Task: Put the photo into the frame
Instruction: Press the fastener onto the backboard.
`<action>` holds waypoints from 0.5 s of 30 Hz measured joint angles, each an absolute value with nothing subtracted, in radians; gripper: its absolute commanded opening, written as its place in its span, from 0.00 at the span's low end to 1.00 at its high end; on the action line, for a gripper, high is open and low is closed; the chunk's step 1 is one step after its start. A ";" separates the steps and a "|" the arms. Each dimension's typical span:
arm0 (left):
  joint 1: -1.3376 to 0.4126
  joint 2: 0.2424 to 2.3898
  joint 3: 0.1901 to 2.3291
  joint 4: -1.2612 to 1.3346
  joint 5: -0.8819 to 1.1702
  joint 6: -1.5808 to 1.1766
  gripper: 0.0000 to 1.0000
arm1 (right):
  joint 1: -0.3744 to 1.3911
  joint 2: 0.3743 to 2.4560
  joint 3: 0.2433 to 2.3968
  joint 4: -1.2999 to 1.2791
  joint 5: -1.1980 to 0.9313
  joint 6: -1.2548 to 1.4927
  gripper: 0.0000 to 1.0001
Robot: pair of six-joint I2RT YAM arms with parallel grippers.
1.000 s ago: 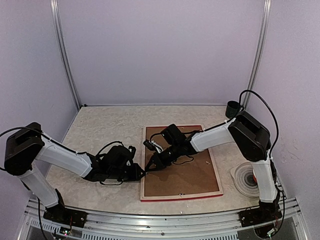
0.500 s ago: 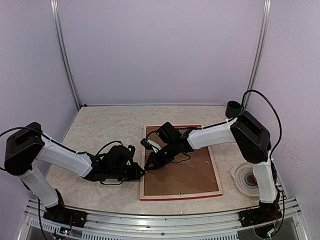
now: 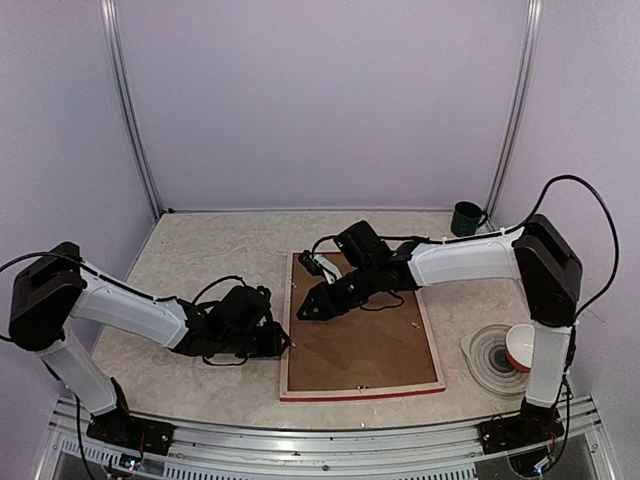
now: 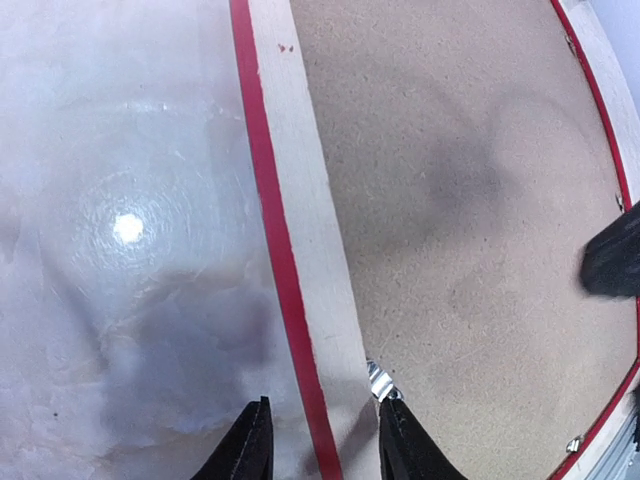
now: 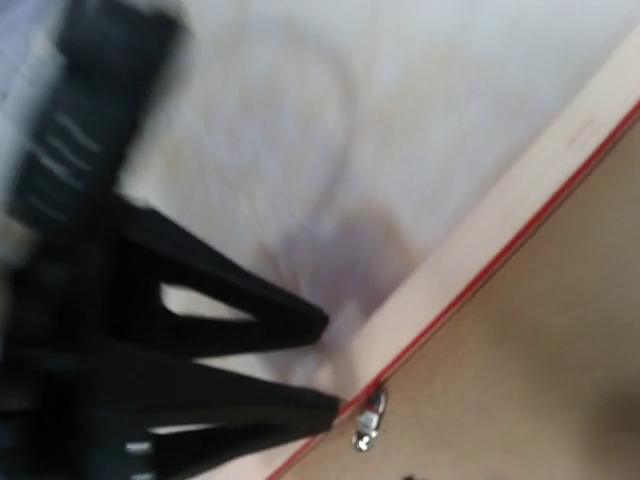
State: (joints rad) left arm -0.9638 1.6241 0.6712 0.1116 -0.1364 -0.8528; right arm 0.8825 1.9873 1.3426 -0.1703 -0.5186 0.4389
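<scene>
Found frame (image 3: 286, 372) lying face down on surface (image 3: 200, 260), right of centre, pale wood back up, red edge showing round the outside. Brown backing board (image 3: 365, 345) seated inside it, hence no sight of photo: likely already under the board, cannot confirm. Judged stage: closing the back, i.e. turning each metal tab (image 4: 380, 378) over the board to lock it in.

Left fingers (image 4: 252, 448) spread, straddling the frame's left rail just beside one such tab, pinching nothing. Probably placed there to steady the rail or to reach that tab.

Right fingers (image 5: 262, 318) raised over the same rail further up, parted a little with nothing between, tips clear of another tab. View blurred.

Well apart on the right: ringed dish (image 3: 492, 355), dark cup (image 3: 465, 217).
</scene>
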 measured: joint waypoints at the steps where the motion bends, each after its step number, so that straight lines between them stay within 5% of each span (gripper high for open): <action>1: -0.964 1.624 0.680 0.098 -0.145 -0.852 0.40 | 0.867 1.951 1.340 -0.175 -0.511 0.437 0.38; 15: -0.987 1.718 0.892 -0.038 -0.173 -0.843 0.41 | 0.680 1.651 1.003 -0.215 -0.260 0.396 0.50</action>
State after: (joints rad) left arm -0.9871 1.7176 0.8921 -0.0380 -0.1726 -0.8433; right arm 0.6800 1.6512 1.0027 -0.2146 -0.2596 0.3958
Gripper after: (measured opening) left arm 0.425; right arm 0.490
